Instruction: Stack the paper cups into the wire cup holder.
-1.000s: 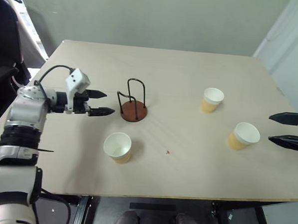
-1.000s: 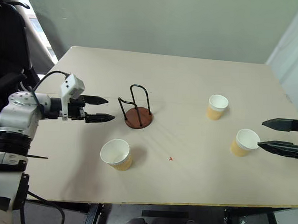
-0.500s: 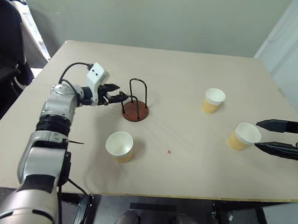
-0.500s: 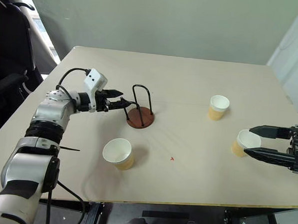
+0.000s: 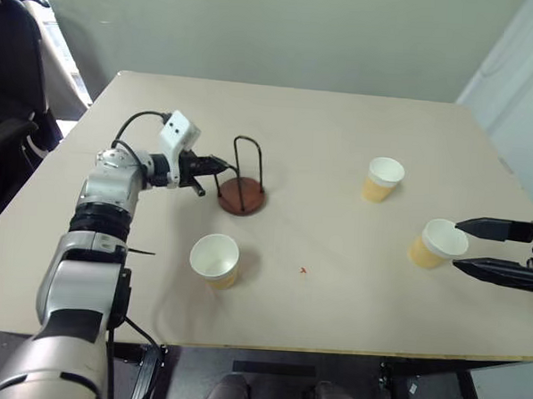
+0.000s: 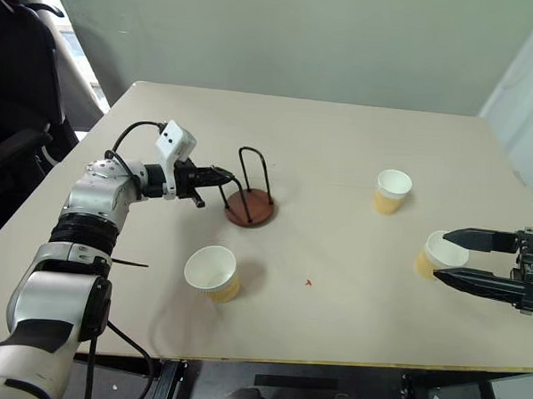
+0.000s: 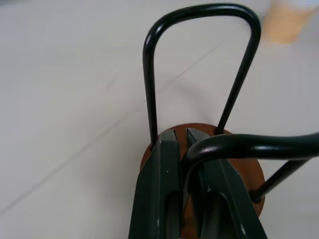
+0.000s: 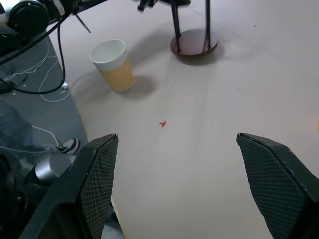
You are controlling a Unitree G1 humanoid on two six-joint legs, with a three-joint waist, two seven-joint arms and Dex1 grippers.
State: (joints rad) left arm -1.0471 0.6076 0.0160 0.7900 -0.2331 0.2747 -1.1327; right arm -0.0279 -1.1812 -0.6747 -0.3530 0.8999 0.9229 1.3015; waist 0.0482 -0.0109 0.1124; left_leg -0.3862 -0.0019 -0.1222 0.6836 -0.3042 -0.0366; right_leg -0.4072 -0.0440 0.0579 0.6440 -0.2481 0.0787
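A: Which step is in hand on the table [image 5: 323, 149]?

B: Steadying the wire cup holder [image 5: 241, 189], left of centre: the left gripper [image 5: 216, 167] has pinched its near loop. All three paper cups [image 5: 214, 260] stand outside.

A: Next?

B: The left gripper should move the holder toward the front middle of the table, then let go

Pale wooden table [image 5: 341, 132] before plain greenish wall [image 5: 284, 31]

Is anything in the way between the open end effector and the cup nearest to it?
No. The right end effector is open with the nearest paper cup well below its fingertips, with nothing visible between them.
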